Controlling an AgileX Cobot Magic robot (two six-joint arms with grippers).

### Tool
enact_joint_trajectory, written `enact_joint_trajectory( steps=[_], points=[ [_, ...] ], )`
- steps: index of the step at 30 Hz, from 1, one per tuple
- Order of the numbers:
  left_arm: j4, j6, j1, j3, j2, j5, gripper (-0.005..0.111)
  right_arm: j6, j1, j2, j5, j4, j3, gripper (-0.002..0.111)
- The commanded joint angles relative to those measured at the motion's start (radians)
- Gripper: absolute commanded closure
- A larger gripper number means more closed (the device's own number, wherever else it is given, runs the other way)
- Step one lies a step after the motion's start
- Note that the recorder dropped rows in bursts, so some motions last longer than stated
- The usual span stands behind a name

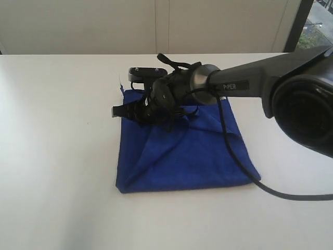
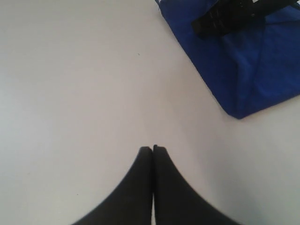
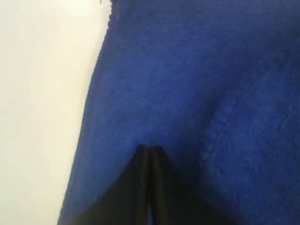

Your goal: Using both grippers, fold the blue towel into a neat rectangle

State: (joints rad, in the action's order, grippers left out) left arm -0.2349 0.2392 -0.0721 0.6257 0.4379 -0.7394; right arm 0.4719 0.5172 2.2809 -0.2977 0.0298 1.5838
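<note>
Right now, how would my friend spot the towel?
Look at the big white table. Near its middle, under the black robot arm, lies the towel. It is the only bright blue, soft thing there, folded into a rough square.

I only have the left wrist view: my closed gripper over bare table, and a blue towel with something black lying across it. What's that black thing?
Observer: The right gripper; its arm reaches in from the right across the blue towel.
Operator: Open or shut?
Observer: Shut; the right wrist view shows its fingers pressed together right over the cloth.
Operator: How does the towel lie overall?
Observer: Folded into a rough square on the table, with diagonal creases and a cable trailing over its right side.
</note>
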Motion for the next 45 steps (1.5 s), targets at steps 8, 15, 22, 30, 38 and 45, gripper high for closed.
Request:
enact_joint_trajectory(
  steps=[8, 15, 22, 30, 38, 45],
  points=[
    [-0.003, -0.008, 0.0, -0.007, -0.007, -0.009, 0.107, -0.047, -0.015, -0.24, -0.172, -0.012, -0.01, 0.108],
    [-0.003, -0.008, 0.0, -0.007, -0.007, -0.009, 0.107, -0.304, -0.086, -0.371, -0.466, -0.008, -0.052, 0.108],
    [-0.003, -0.008, 0.0, -0.007, -0.007, -0.009, 0.107, -0.36, -0.161, -0.466, -0.524, -0.008, -0.222, 0.108],
    [-0.003, -0.008, 0.0, -0.007, -0.007, -0.009, 0.107, -0.372, -0.203, -0.499, -0.502, 0.055, -0.451, 0.108],
    [-0.003, -0.008, 0.0, -0.007, -0.007, -0.009, 0.107, -0.372, -0.217, -0.499, -0.509, 0.101, -0.578, 0.108],
    [-0.003, -0.008, 0.0, -0.007, -0.007, -0.009, 0.107, -0.372, -0.217, -0.462, -0.509, 0.164, -0.612, 0.108]
  ],
)
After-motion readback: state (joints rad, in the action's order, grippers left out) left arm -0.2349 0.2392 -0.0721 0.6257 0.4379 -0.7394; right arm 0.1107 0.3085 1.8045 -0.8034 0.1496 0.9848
